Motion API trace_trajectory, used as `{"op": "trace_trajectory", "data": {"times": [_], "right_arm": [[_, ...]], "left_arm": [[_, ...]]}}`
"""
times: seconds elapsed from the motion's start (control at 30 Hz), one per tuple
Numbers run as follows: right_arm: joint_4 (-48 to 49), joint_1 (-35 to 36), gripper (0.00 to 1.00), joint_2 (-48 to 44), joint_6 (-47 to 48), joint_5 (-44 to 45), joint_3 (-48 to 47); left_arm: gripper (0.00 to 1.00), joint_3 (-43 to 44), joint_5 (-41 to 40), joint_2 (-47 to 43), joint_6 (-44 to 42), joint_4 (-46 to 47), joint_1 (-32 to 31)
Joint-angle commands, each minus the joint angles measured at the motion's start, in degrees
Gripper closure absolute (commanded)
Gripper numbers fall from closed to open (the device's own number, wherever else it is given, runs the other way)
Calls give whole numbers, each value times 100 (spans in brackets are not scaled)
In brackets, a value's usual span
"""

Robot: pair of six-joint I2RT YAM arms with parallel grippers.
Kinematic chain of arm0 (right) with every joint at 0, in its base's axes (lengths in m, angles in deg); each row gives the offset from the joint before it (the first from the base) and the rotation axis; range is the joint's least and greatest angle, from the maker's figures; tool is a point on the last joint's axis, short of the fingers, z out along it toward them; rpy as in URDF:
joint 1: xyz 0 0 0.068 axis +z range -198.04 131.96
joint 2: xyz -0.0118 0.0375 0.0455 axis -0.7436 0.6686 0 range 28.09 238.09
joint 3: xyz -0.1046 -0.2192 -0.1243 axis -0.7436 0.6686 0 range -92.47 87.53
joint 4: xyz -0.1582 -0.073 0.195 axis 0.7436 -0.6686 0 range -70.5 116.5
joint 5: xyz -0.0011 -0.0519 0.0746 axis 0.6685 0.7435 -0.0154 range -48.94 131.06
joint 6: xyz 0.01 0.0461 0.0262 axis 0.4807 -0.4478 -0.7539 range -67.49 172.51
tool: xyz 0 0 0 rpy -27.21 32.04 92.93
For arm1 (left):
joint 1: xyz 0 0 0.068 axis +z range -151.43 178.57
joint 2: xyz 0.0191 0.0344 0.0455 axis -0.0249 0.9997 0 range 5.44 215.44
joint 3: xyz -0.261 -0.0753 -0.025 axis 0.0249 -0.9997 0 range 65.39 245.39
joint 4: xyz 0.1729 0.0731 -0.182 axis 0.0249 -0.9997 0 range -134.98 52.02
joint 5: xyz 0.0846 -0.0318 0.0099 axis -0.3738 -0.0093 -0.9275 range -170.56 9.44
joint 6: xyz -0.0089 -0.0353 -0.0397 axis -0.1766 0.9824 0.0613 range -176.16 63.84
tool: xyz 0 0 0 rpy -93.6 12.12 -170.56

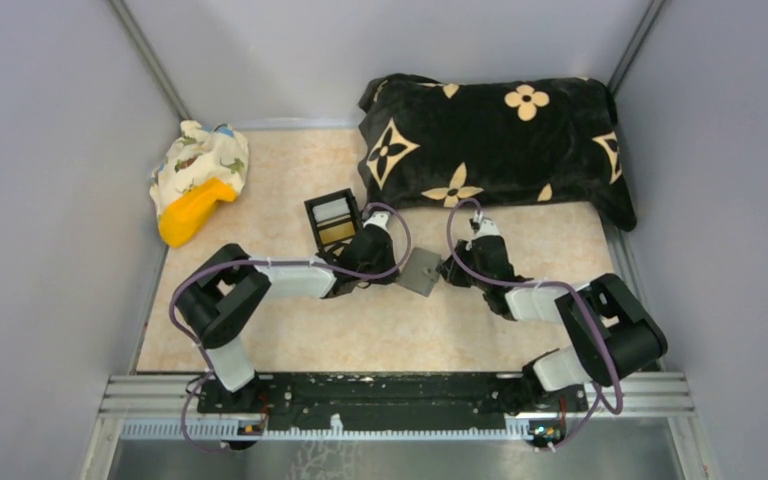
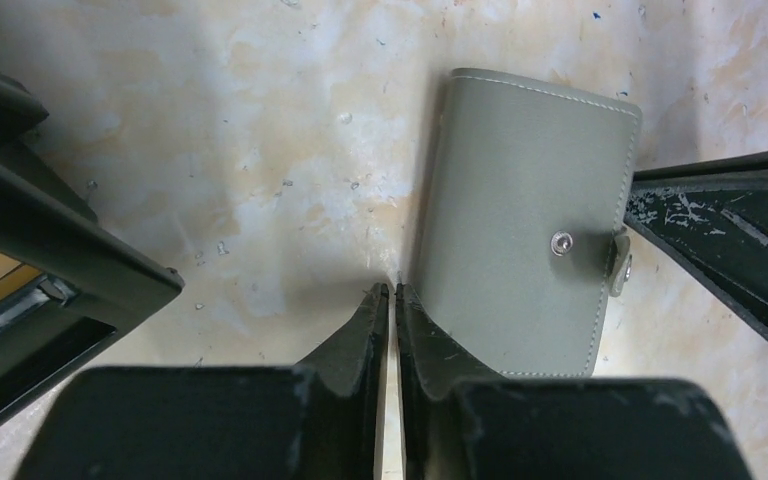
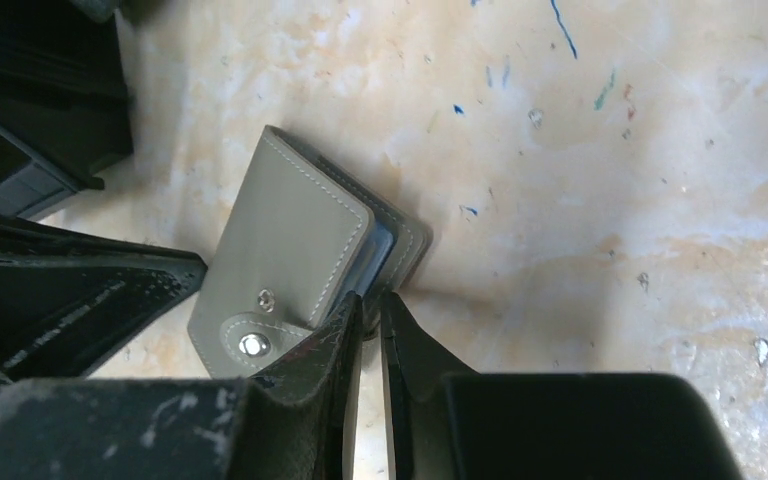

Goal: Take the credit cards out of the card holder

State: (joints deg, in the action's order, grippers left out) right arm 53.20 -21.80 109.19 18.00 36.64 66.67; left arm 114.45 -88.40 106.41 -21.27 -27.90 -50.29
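Where the two arms meet near the middle of the beige marbled table (image 1: pixel 360 340), we see the small flat grey stitched card holder (image 1: pixel 421 271) lying between the two tools. The left gripper (image 1: pixel 397 266) is at its left edge and the right gripper (image 1: pixel 448 270) at its right edge, so both side edges are crowded, while its near and far edges are free.

From the left wrist, we find the left gripper (image 2: pixel 391 293) drawn almost together, with only a thin slit of table showing between the fingers. Its tips are just beside the long folded edge of the card holder (image 2: pixel 520 225). A snap stud shows bare on the grey face, with the strap tab at the opposite edge.

From the right wrist, the right gripper (image 3: pixel 368 302) is likewise nearly closed. Its tips are against the edge of the card holder (image 3: pixel 295 250) by the strap. We cannot tell whether they pinch any of it. There the upper flap stands slightly raised, and a sliver of light-blue inner face (image 3: pixel 382 243) shows.

A black box with gold and silvery compartments (image 1: pixel 333 221) stands just beyond the left gripper, near the card holder but apart from it. A black pillow with a cream flower pattern (image 1: pixel 495 150) fills the far right corner. A dinosaur-print cloth bundle with a yellow plastic piece (image 1: pixel 198 180) lies in the far left corner. Bare table runs from the card holder to the near edge.
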Motion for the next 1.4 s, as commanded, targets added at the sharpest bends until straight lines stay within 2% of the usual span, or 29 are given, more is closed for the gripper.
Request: {"op": "trace_trajectory", "data": {"times": [0.0,0.4,0.7,0.9,1.13,1.37], "right_arm": [[375,39,87,-42,68,-192,-328],[458,182,87,-213,32,-395,-374],[301,559,87,-319,219,-506,-730],[366,671,86,29,244,-465,-755],[298,884,86,449,365,-408,-848],[467,996,86,731,303,-275,-579]], "left_arm": [[88,65,277,211,-10,-147,-14],[83,165,577,352,16,-2,-49],[70,112,875,332,27,293,-76],[65,-2,1228,232,6,583,-84],[53,-170,1262,-22,-235,640,-85],[56,-420,1065,-508,-303,289,-87]]}}
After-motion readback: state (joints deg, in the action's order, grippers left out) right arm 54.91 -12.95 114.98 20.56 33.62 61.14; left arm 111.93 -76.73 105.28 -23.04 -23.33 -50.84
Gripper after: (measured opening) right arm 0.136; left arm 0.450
